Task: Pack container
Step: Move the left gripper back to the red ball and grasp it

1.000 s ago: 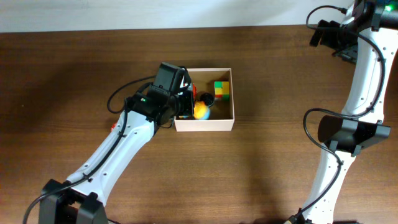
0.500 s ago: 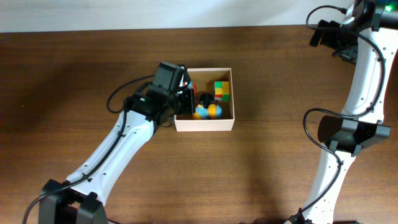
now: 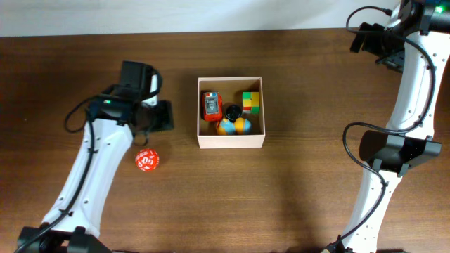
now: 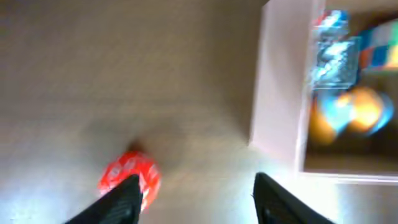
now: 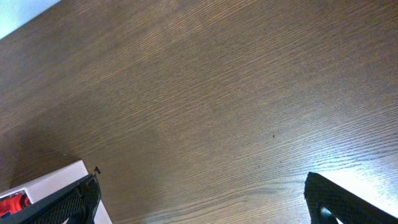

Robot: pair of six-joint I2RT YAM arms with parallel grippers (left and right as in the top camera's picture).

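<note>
The container (image 3: 232, 141) is a square box with white walls at mid-table. It holds a red toy (image 3: 211, 105), a green and yellow cube (image 3: 251, 102), a black piece (image 3: 232, 111) and blue and yellow balls (image 3: 233, 126). My left gripper (image 3: 163, 116) is open and empty, left of the box. In the blurred left wrist view its fingers (image 4: 199, 202) frame bare table, with a red ball (image 4: 129, 179) by the left finger and the container's wall (image 4: 277, 93) to the right. My right gripper (image 3: 362, 39) is open and empty, far back right.
The red ball with white marks (image 3: 147, 160) lies on the table left of the container, below my left gripper. The right wrist view shows open fingers (image 5: 202, 202) over brown wood, with the container's corner (image 5: 56, 180) at the lower left.
My left gripper has drawn back leftward out of the container's left side. The red toy now lies uncovered in the box. The right arm has not moved.
</note>
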